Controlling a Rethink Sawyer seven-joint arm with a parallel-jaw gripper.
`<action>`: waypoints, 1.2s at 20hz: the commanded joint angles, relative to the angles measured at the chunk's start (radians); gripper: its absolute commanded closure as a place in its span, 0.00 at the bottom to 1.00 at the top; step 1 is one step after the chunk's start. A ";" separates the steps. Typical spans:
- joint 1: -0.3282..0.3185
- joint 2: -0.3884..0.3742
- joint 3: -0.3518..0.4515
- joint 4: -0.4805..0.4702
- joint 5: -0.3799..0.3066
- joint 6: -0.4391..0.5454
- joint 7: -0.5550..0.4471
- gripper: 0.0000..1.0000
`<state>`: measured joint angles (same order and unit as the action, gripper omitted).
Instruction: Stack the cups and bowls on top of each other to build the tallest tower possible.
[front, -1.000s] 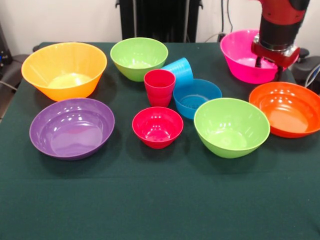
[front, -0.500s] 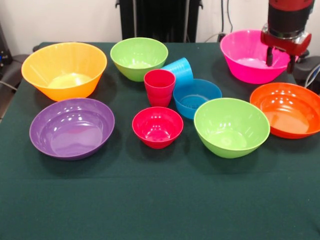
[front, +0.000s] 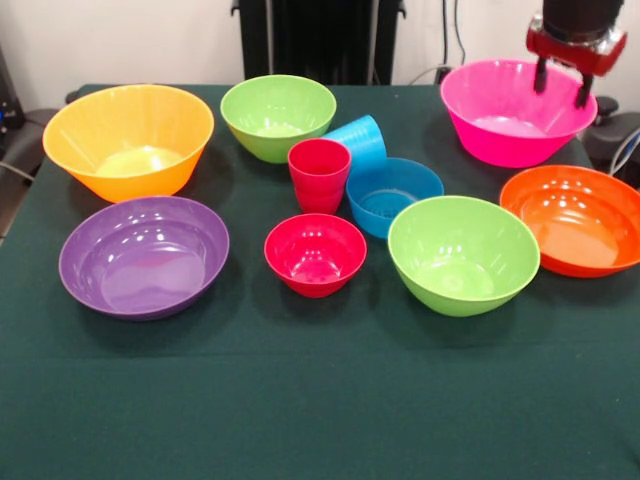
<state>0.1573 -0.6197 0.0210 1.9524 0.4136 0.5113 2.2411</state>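
The red cup stands upright at the table's middle. The sky-blue cup leans tilted behind it, resting on the small blue bowl. The small red bowl sits in front of the red cup. Two lime green bowls sit at the back and front right. The yellow-orange bowl, purple bowl, pink bowl and orange bowl ring them. My gripper is open and empty, raised above the pink bowl's right side.
The dark green tablecloth stretches wide in front of the bowls. A black stand rises behind the table's far edge.
My gripper has risen from low beside the pink bowl to high above its right rim, drifting slightly right. No bowl or cup has moved.
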 joint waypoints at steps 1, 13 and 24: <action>0.054 -0.017 -0.137 -0.117 -0.182 0.320 0.106 0.00; 0.026 -0.042 -0.194 -0.266 -0.376 0.443 0.021 0.00; 0.021 0.054 -0.226 -0.337 -0.554 0.347 -0.012 0.00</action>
<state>0.1856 -0.6541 -0.2358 1.6928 -0.0190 0.8863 2.2411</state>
